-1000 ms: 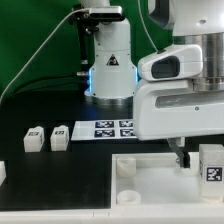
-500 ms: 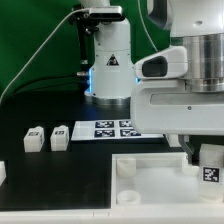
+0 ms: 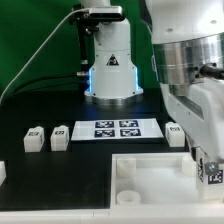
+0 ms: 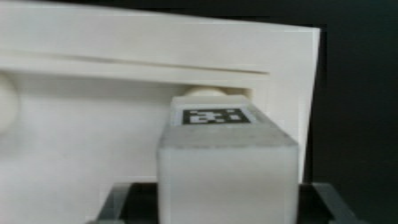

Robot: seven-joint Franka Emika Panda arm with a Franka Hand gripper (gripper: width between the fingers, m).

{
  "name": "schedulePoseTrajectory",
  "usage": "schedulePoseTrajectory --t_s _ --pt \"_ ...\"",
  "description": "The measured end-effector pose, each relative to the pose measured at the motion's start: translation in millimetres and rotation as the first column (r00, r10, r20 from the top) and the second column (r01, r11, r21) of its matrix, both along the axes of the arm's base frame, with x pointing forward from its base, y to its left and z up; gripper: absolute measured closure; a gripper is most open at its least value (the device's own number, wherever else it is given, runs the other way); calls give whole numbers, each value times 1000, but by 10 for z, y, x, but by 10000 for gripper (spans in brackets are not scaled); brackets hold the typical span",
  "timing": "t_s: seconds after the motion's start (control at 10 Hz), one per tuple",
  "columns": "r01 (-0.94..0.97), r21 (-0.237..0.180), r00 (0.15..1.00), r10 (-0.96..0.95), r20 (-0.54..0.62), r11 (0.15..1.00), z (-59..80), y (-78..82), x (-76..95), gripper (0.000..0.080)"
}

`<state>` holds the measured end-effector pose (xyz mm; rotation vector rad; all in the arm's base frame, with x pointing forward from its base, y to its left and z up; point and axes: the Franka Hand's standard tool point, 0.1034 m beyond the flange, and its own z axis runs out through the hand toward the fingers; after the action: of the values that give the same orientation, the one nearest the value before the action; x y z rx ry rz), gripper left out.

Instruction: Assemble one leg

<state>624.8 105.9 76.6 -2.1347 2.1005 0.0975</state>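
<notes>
My gripper (image 3: 208, 168) is shut on a leg (image 3: 211, 173), a small white block with a square tag. It holds the leg over the large white tray-like part (image 3: 150, 176), at that part's corner on the exterior view's right. In the wrist view the held leg (image 4: 222, 150) stands between my dark fingers (image 4: 135, 204), tag facing the camera, with a round knob at its far end. The tray-like part (image 4: 107, 90) lies just beyond it. Three more legs lie on the black table: two (image 3: 34, 138) (image 3: 59, 136) on the exterior view's left and one (image 3: 176, 133) on its right.
The marker board (image 3: 118, 129) lies between the loose legs. Another white robot arm stands at the back centre. A small white piece (image 3: 2, 172) shows at the exterior view's left edge. A green backdrop stands behind.
The wrist has turned and the arm's bulk has swung aside, uncovering the loose leg by the marker board's end. The held leg has sunk slightly toward the tray-like part's corner.
</notes>
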Motion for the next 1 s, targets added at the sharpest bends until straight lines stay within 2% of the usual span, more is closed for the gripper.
schedulePoseTrajectory --t_s 0.1,0.3,0.4,0.5,0.6,0.7,0.8,1.0 --pt "83 6 996 -83 -19 997 6 18 1 506" --pt "69 5 997 -69 -16 998 0 14 -4 504" --pt "8 2 1000 -8 -7 1000 0 18 -4 310" --pt "-126 -9 992 126 17 992 -5 46 -8 310" --pt "-262 -18 964 263 34 965 -14 87 -25 184" --pt "-441 -38 895 442 58 897 -51 90 -60 184" --pt "-483 -45 872 485 62 875 -52 79 -59 155" --pt "-622 -67 776 626 77 780 -53 71 -58 151"
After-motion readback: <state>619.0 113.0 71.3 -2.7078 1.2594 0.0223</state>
